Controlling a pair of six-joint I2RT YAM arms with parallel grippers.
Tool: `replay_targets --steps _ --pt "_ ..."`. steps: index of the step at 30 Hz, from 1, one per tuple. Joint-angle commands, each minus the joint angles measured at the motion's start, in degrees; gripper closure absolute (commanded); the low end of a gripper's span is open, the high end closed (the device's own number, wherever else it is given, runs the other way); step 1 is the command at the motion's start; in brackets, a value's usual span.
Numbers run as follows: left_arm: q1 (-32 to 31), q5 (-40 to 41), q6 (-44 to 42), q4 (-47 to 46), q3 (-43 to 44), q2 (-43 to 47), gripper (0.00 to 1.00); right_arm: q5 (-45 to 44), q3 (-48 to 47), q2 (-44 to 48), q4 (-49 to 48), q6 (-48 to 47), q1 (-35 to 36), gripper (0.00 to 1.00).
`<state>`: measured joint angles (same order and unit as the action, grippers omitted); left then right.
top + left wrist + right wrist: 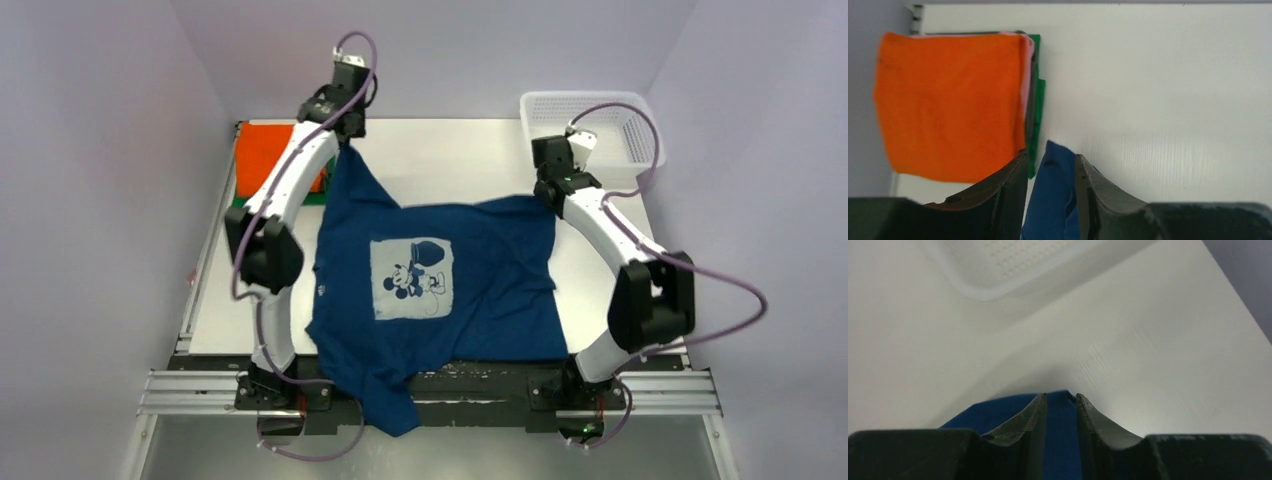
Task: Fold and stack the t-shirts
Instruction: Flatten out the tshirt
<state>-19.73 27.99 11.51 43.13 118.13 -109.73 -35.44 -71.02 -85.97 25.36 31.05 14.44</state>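
The navy blue t-shirt (pixel 430 290) with a light mouse print lies spread over the table, its lower part hanging over the near edge. My left gripper (pixel 347 140) is opening at its far left corner (pixel 1052 195), lifted near the stack. My right gripper (pixel 549 190) is opening at its far right corner (pixel 1060 440). The folded orange t-shirt (pixel 948 105) lies on top of a green one (pixel 1036 115) at the far left; the stack also shows in the top view (pixel 268 150).
A white mesh basket (pixel 592 125) stands at the far right corner. The table's (pixel 460 160) far strip is bare white. Purple cables loop off both arms. A metal rail (pixel 200 395) runs along the near edge.
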Motion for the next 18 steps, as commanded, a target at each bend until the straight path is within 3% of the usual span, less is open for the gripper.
replay_targets --steps 1,4,7,14,18 --pt "1.96 -4.52 3.13 10.95 16.49 -14.94 0.49 0.56 -7.97 -7.92 -2.75 1.69 -1.45 0.68" --pt "1.93 -6.89 4.75 9.85 13.76 -14.38 0.19 0.79 -7.67 -8.39 -2.81 1.89 -1.36 0.53" --pt "1.98 -10.80 6.50 3.81 2.19 -7.55 0.05 3.14 -2.72 -4.43 -5.37 1.75 -1.39 0.47" --pt "1.97 -21.75 12.51 -5.39 -19.70 3.91 0.00 20.45 14.72 5.96 -14.72 1.20 0.86 0.44" --pt "1.97 -23.45 16.71 -8.92 -25.42 4.12 0.00 27.41 21.48 7.15 -18.48 1.57 2.86 0.43"
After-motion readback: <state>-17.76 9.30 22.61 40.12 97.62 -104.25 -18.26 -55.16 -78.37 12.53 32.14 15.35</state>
